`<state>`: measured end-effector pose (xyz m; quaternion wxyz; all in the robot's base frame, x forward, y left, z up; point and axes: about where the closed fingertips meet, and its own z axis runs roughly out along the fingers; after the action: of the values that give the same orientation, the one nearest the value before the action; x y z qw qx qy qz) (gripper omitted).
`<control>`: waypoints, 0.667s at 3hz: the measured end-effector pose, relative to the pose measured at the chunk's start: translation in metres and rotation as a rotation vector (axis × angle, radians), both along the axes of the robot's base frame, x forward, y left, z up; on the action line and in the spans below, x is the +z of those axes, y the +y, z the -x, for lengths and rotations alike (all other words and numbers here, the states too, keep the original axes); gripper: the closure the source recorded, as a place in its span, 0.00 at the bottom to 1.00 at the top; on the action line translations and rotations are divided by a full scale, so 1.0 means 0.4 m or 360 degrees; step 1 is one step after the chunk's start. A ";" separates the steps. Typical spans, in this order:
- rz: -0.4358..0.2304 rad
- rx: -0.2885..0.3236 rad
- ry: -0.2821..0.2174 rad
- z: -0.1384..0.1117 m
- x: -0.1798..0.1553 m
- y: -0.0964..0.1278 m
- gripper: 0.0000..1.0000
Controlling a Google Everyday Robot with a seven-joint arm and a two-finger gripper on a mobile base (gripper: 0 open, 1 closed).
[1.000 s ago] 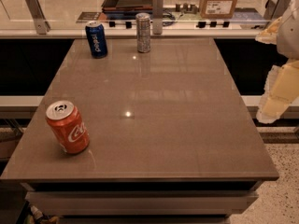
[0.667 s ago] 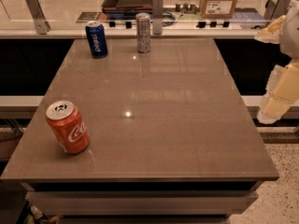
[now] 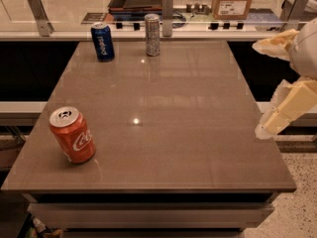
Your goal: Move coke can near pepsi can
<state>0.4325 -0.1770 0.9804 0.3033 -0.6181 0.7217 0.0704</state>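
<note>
Judging by layout, step 1 (reach) pending: cream 2-finger gripper [image 3: 257, 88] off glossy grey-brown table's [image 3: 198, 108] right edge, spread wide, empty. Red-orange, silver-topped coke can [image 3: 72, 135] near front-left corner, dark blue pepsi can [image 3: 102, 42] back-left. Next: cross to coke can, grasp

My gripper [image 3: 257, 88] hung at the right edge of the frame, beyond the table's [image 3: 198, 133] right side, well apart from every can. The coke can [image 3: 72, 135] stood at lower left, near the front left corner. The pepsi can [image 3: 102, 42] stood at upper left by the far edge, the slim can [image 3: 152, 28] near it on its right
</note>
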 end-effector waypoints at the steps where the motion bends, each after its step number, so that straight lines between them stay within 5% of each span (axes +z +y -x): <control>1: -0.0262 0.0042 -0.0018 0.022 0.002 0.101 0.00; 2: -0.0467 0.0057 -0.0016 0.034 -0.008 0.197 0.00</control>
<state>0.4190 -0.0984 0.9772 0.3928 -0.5804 0.6910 0.1774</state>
